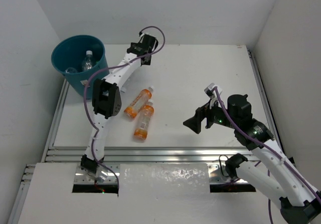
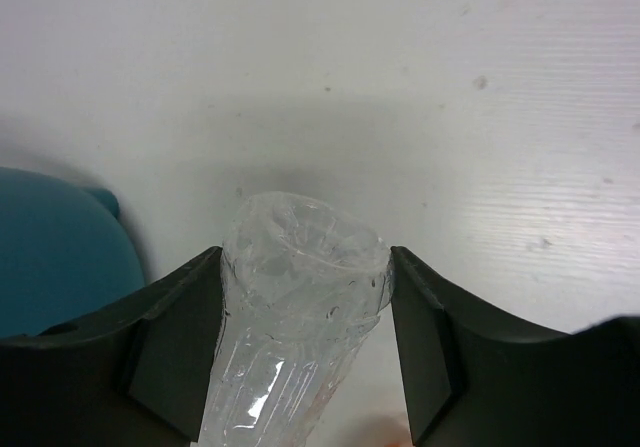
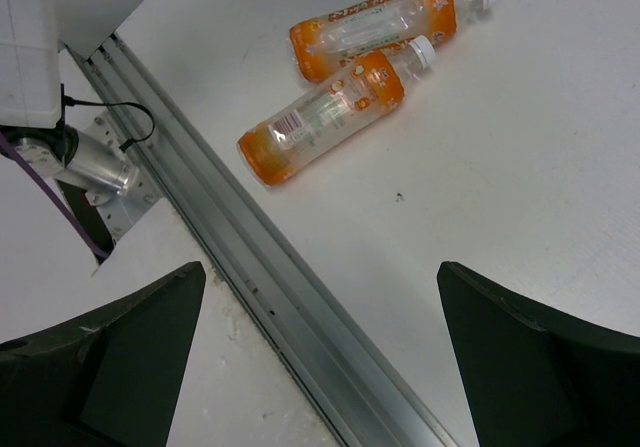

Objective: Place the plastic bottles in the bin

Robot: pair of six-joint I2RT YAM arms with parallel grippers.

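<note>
We see the left gripper (image 2: 305, 312) clamped on a clear bottle (image 2: 300, 287), thin-walled and crinkled, with one round end facing the wrist camera. It sits over the far part of the desk (image 1: 200, 73), just beside the round teal bin (image 1: 75, 83). Inside the bin lies a second clear bottle (image 1: 88, 61) with a white cap. Two white-capped bottles, the upper orange bottle (image 3: 375, 27) and the lower orange bottle (image 3: 320, 117), lie on their sides, touching, mid-desk. The right gripper (image 3: 320, 367) hangs wide open, holding nothing.

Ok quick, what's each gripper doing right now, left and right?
Left gripper: closed on a clear plastic bottle.
Right gripper: open, holding nothing.
</note>
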